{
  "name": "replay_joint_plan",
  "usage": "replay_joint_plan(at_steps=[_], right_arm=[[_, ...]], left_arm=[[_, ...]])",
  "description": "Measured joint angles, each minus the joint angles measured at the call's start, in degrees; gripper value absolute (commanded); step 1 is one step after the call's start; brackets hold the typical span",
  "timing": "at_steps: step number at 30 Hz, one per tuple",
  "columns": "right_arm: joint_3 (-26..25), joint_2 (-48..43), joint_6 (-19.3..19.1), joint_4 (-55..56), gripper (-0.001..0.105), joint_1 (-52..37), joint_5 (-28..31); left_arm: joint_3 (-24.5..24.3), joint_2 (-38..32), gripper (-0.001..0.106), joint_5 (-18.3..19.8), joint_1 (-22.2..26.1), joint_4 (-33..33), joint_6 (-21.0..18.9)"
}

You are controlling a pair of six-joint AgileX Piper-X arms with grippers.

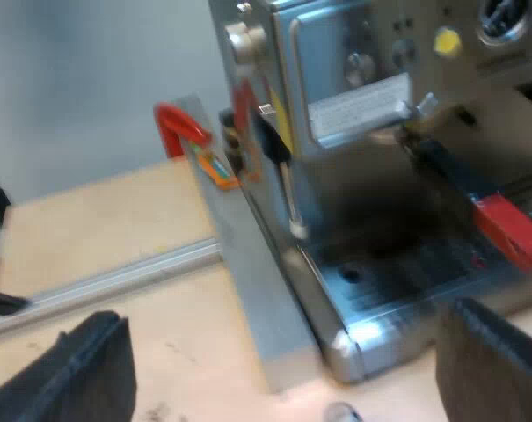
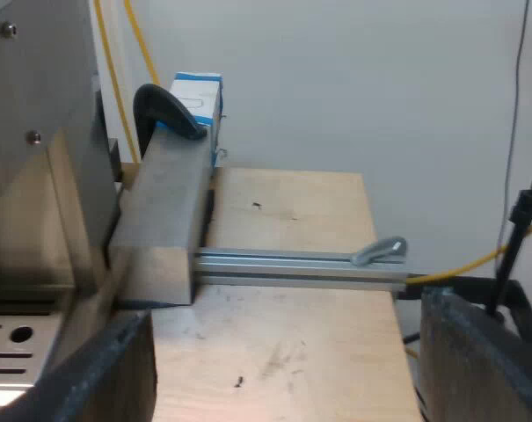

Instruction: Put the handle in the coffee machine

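Observation:
The espresso machine [image 1: 371,158] stands close before my left gripper [image 1: 283,387], steel-fronted with a yellow button and a drip tray. The metal holder sits locked under the machine's brew head, its dark handle [image 1: 450,171] sticking out and ending in red [image 1: 512,233]. My left gripper is open, its two black fingers [image 1: 81,374] spread wide near the machine's base corner, nothing between them. My right gripper [image 2: 283,378] is open too, fingers [image 2: 481,360] far apart over bare wooden table beside the machine's side panel [image 2: 37,132] and drip tray.
A grey metal block [image 2: 160,220] is clamped against each side of the machine, one with a red clamp [image 1: 182,127] and one with a black clamp [image 2: 164,110]. An aluminium rail [image 2: 301,264] with a lever runs across the wooden table [image 2: 292,343]. A blue-white box [image 2: 200,101] stands by the wall.

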Motion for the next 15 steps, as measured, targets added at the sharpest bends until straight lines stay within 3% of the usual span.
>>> replay_joint_plan(at_steps=[3, 8, 11, 15], right_arm=[[0.3, 0.0, 0.0, -0.4, 0.064, 0.0, -0.3], [4.2, 0.0, 0.0, -2.5, 0.064, 0.0, -0.9], [5.4, 0.0, 0.9, -2.6, 0.064, 0.0, -0.9], [7.6, 0.0, 1.7, -2.6, 0.064, 0.0, -0.9]], left_arm=[[2.8, 0.0, 0.072, -7.2, 0.0, -7.7, -3.6], [4.1, 0.0, 0.072, -10.3, 0.0, -11.7, -6.1], [6.6, 0.0, 0.072, -8.5, 0.0, -14.5, -6.2], [14.3, 0.1, 0.072, -6.5, 0.0, -15.1, -5.1]])
